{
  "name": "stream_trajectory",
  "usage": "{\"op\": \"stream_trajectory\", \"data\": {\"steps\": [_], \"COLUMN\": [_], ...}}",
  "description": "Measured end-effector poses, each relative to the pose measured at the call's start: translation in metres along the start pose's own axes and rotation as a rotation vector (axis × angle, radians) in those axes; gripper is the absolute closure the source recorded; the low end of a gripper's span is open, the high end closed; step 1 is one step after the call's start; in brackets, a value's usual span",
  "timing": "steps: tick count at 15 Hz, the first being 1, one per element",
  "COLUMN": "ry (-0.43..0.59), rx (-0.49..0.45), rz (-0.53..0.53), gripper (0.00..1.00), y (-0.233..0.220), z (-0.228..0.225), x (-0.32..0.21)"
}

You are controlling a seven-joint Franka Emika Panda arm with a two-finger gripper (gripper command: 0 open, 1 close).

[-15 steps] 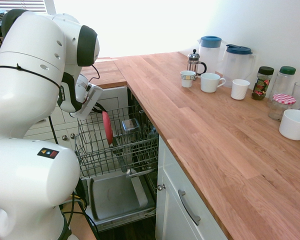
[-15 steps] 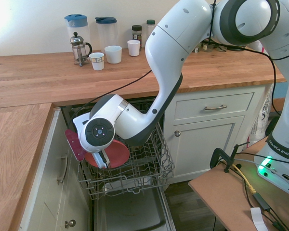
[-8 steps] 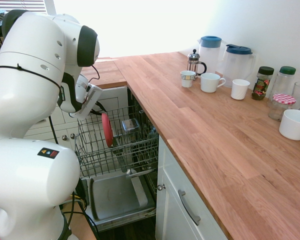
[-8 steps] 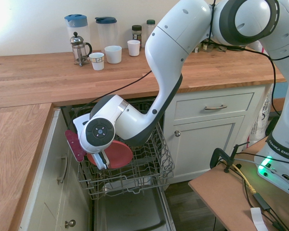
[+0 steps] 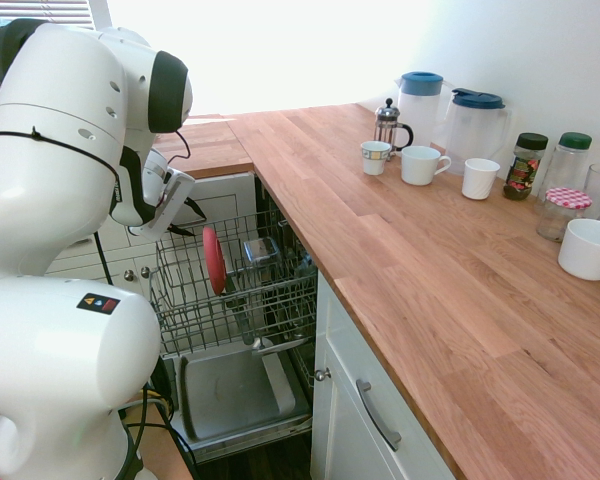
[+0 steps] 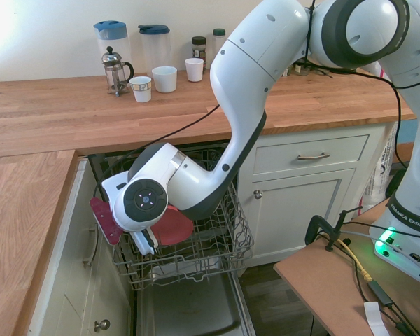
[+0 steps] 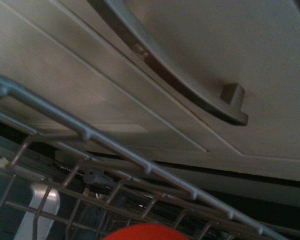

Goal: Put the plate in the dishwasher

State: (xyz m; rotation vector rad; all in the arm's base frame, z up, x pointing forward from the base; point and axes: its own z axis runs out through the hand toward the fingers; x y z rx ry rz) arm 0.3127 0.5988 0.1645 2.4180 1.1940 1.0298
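Observation:
The coral-pink plate (image 5: pixel 213 260) stands on edge between the tines of the dishwasher's grey wire rack (image 5: pixel 270 300), which is pulled out over the open door panel (image 5: pixel 230 392). My gripper (image 5: pixel 192 214) is just up and left of the plate's top rim, apart from it, open and holding nothing. In the second exterior view the wrist covers part of the plate (image 6: pixel 173 227), which sits in the rack (image 6: pixel 220 245). The wrist view shows the rack's top wire (image 7: pixel 115 150) and a red sliver of the plate (image 7: pixel 145 232).
White cabinet drawers with a grey handle (image 7: pixel 165 75) close in the rack's far side. A cutlery basket (image 5: pixel 261 250) sits in the rack beside the plate. On the wooden counter (image 5: pixel 430 260) stand mugs (image 5: pixel 421 164), a French press (image 5: pixel 389 124), jugs, jars and a white bowl (image 5: pixel 589 248).
My gripper has let go of the plate and drawn a little away from it. The plate now stands by itself in the rack, slightly lower.

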Motion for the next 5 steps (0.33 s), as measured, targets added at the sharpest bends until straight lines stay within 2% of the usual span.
{"op": "stream_trajectory", "data": {"steps": [5], "ry": [0.028], "rx": [-0.032], "rz": [0.011], "gripper": [0.0], "y": [0.013], "z": [-0.048], "x": [0.014]}}
